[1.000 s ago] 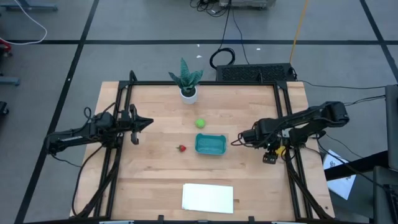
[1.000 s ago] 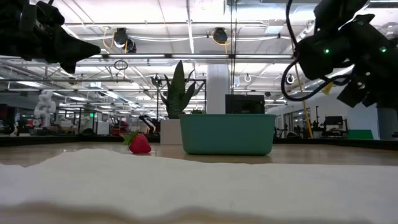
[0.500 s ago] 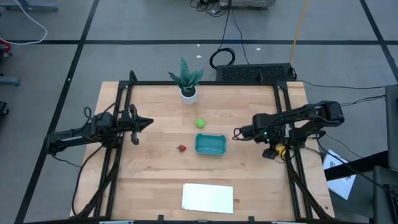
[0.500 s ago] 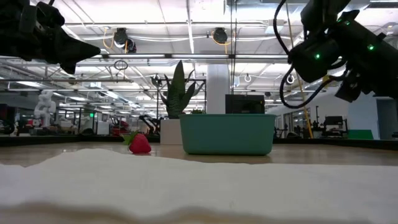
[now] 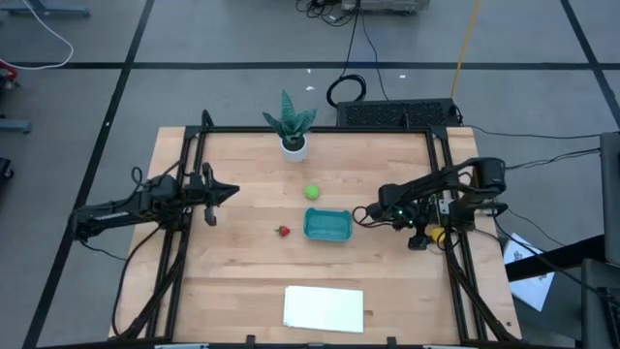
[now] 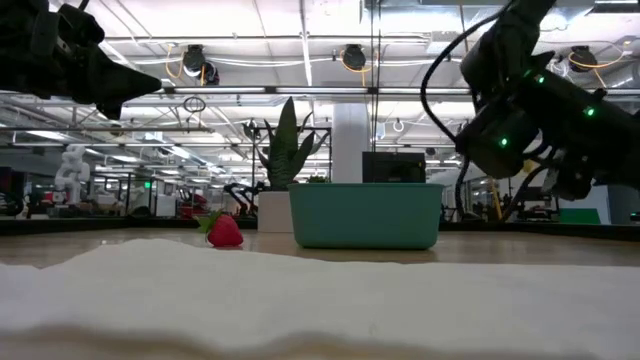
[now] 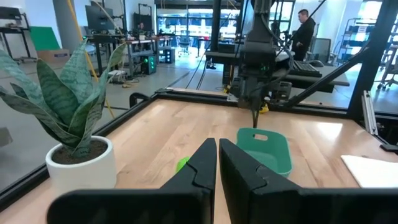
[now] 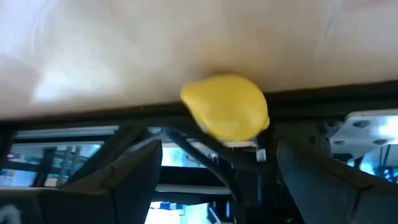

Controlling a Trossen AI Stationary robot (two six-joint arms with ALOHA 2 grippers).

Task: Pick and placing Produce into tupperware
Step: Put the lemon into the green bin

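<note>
The yellow lemon (image 5: 441, 233) lies on the table beside the right frame rail. In the right wrist view the lemon (image 8: 225, 107) sits ahead of my open right gripper (image 8: 217, 149), whose fingers stand wide on either side without touching it. That arm is folded low over the lemon, gripper (image 5: 419, 240) tucked under it. The teal tupperware (image 5: 327, 225) stands mid-table. The lime-green ball (image 5: 312, 192) rests just beyond it and the red strawberry (image 5: 283, 231) to its left. My left gripper (image 5: 232, 191) waits shut above the table's left part.
A potted plant (image 5: 293, 131) stands near the far edge and a flat white sheet (image 5: 324, 308) lies at the near edge. Black frame rails (image 5: 450, 262) run along the table's left and right sides. A person (image 7: 305, 31) stands in the room beyond.
My right arm has folded and come down toward the table, its elbow shifting slightly toward the tupperware. The left arm and all produce have stayed put.
</note>
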